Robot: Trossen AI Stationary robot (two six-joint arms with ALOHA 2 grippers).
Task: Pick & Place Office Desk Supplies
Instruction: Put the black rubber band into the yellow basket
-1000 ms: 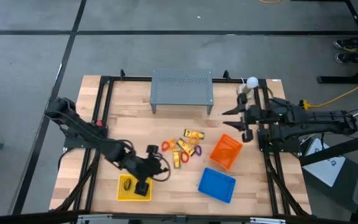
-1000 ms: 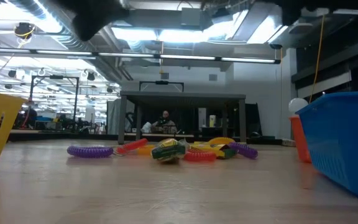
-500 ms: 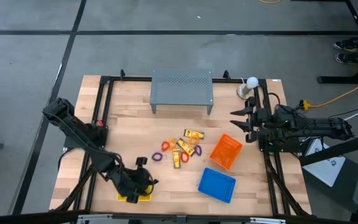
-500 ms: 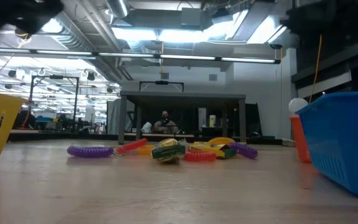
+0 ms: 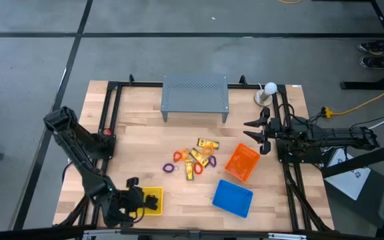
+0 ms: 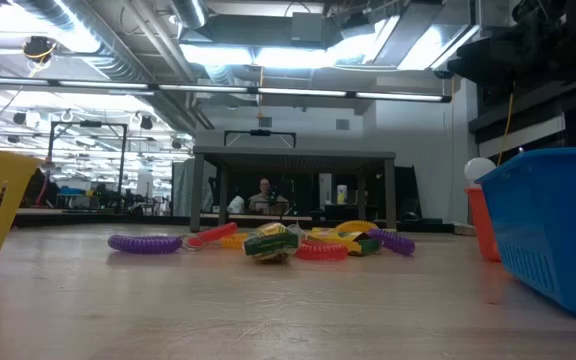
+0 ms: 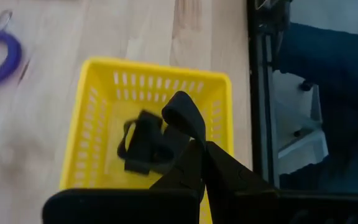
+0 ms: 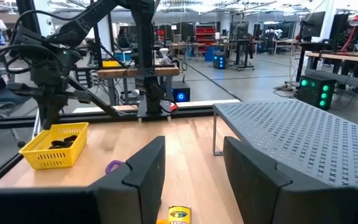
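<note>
Left gripper (image 7: 197, 146) pinched together on a black strap, just above the yellow basket (image 7: 98, 84) at the table's front left, black clips (image 7: 145, 146) lying inside. Right gripper (image 5: 250, 131) partly open, holding nothing, at the right edge near the orange basket (image 5: 243, 162). Yellow packets (image 5: 207, 144) and coloured loops (image 5: 170, 168) scattered mid-table

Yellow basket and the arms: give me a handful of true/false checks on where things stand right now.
1. The yellow basket holds black clips. True.
2. The left gripper has its jaws wide open. False: they are shut, beside the yellow basket.
3. The right gripper holds a packet. False: its jaws are open and empty, near the grey shelf.
4. A purple loop lies on the table outside the baskets. True.
5. The blue basket sits on the shelf. False: it sits on the table.
</note>
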